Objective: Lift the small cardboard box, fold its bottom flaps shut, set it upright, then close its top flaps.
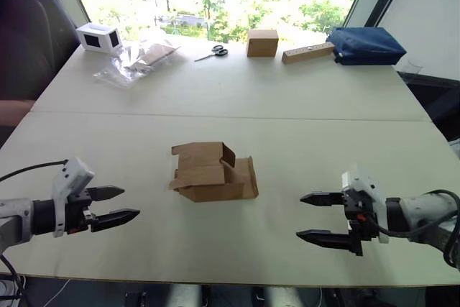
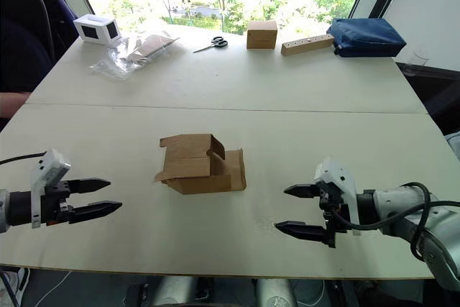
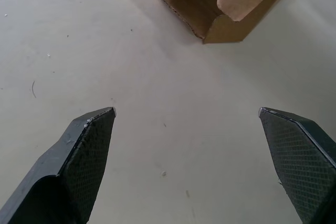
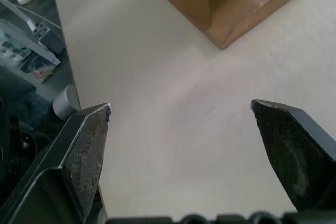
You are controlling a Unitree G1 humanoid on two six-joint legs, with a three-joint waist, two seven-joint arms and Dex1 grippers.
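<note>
The small cardboard box (image 1: 212, 172) lies on its side in the middle of the pale table, plain brown, with flaps spread open at both ends; one flap lies flat toward the right. Which end holds the bottom flaps and which the top flaps I cannot tell. The box also appears ahead of each wrist camera (image 3: 226, 3) (image 4: 231, 1). My left gripper (image 1: 118, 205) hovers open near the front edge, well left of the box, holding nothing. My right gripper (image 1: 310, 216) is open too, well right of the box, empty.
Along the far edge stand a white box with dark windows (image 1: 98, 37), a crumpled plastic bag (image 1: 136, 61), scissors (image 1: 213, 52), a brown cardboard cube (image 1: 262, 42), a wooden block with holes (image 1: 307, 52) and a dark blue pouch (image 1: 365, 45). The table's front edge (image 1: 215, 278) runs just below both grippers.
</note>
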